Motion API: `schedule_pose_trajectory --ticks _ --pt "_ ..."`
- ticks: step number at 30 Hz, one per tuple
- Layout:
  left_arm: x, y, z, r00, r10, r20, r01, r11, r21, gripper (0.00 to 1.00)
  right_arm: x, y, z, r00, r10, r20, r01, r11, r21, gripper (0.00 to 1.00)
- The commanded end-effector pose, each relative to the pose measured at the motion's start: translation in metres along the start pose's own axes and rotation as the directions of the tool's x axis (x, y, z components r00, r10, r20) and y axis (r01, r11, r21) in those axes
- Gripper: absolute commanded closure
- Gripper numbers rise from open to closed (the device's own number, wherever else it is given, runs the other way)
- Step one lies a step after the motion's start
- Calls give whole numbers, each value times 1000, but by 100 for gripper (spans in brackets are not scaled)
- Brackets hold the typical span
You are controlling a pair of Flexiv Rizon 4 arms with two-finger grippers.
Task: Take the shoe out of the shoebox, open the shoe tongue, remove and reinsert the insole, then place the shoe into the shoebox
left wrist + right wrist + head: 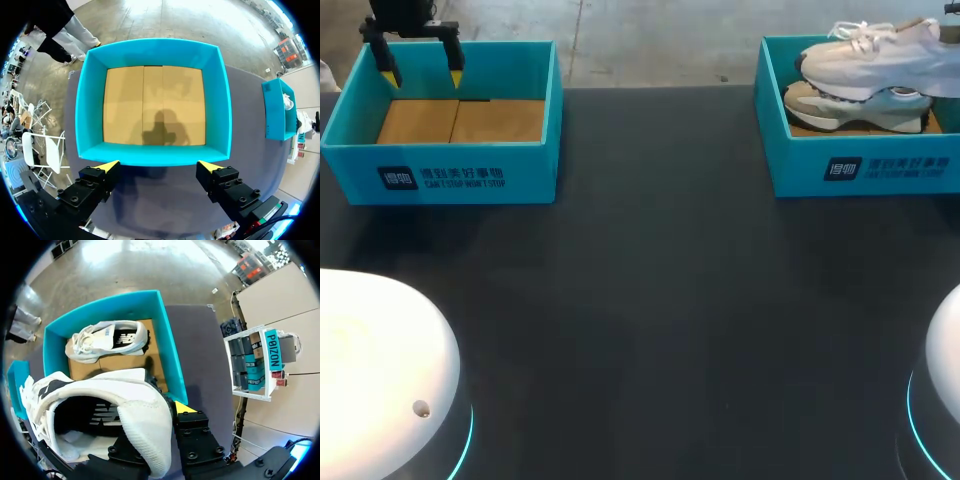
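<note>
Shoe (880, 48) hangs clamped in right gripper (150, 412) above shoebox (865, 170); left gripper (159, 166) gapes open.

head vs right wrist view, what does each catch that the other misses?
Head only: the open left gripper and the bare cardboard floor of the left shoebox. Right wrist only: the dark inside of the lifted shoe. Both: the right shoebox, the lifted shoe above it, and the second shoe lying in it.
</note>
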State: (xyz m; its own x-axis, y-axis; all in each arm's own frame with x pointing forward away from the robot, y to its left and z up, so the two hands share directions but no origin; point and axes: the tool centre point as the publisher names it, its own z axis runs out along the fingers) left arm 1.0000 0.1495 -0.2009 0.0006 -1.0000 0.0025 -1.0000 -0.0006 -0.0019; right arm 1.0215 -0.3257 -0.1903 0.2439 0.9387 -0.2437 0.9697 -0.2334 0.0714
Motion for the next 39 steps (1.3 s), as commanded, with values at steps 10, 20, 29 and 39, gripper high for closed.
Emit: schedule_pose_trajectory --ticks 10,20,29,39 --pt "0 0 0 1000 0 1 0 1000 -1 0 0 0 -2 1000 1 0 -1 1000 -1 100" --pt "0 0 0 1000 0 1 0 1000 -1 0 12 -9 -13 1000 -7 -5 7 999 -36 100" --pt "0 0 0 1000 0 1 0 1000 -1 0 47 -42 -25 1000 -6 -16 6 999 -32 100" --pt "0 0 0 1000 0 1 0 1000 -1 0 81 -88 -39 1000 -3 1 3 1000 -24 100"
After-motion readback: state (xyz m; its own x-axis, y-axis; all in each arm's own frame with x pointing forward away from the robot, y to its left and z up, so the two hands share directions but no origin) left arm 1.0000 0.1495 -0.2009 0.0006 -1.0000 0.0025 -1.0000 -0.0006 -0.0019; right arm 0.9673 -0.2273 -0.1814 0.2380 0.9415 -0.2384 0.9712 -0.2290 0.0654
